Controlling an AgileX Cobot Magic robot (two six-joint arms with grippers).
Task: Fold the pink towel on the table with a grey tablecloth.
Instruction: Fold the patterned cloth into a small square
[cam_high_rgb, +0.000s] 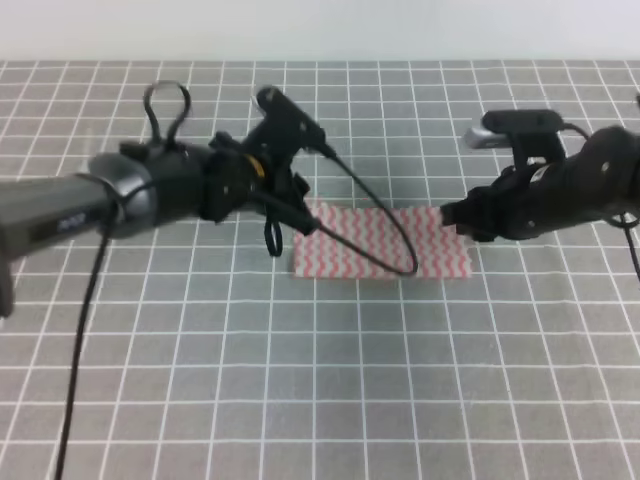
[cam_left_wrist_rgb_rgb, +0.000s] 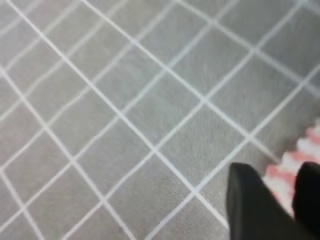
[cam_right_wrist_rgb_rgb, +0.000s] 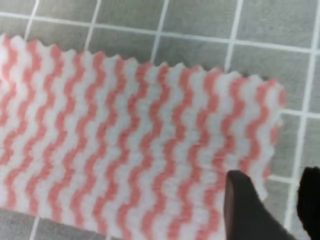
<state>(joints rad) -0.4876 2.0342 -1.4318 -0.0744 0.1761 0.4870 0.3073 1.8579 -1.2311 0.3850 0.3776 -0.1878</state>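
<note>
The pink towel (cam_high_rgb: 385, 243) lies flat as a wide strip near the middle of the worktop (cam_high_rgb: 330, 380), a thin cloth with pink-and-white wavy zigzag stripes and small scalloped edges. The right wrist view shows its soft, fuzzy weave up close (cam_right_wrist_rgb_rgb: 125, 145), which the high view does not; there a looping black cable (cam_high_rgb: 385, 235) crosses over it. The worktop is covered in grey cloth ruled with thin white lines into small squares. The left pincer (cam_high_rgb: 290, 215) sits at the towel's left end, its dark fingers low by the cloth; in the left wrist view two black fingers (cam_left_wrist_rgb_rgb: 250, 205) stand apart with a bit of striped towel between them, though blur and the frame edge cut them off. The right pincer (cam_high_rgb: 458, 222) is at the towel's right end; its wrist view shows two black fingers (cam_right_wrist_rgb_rgb: 245, 210) parted, one over the towel's corner, the other beyond the edge, tips out of frame.
</note>
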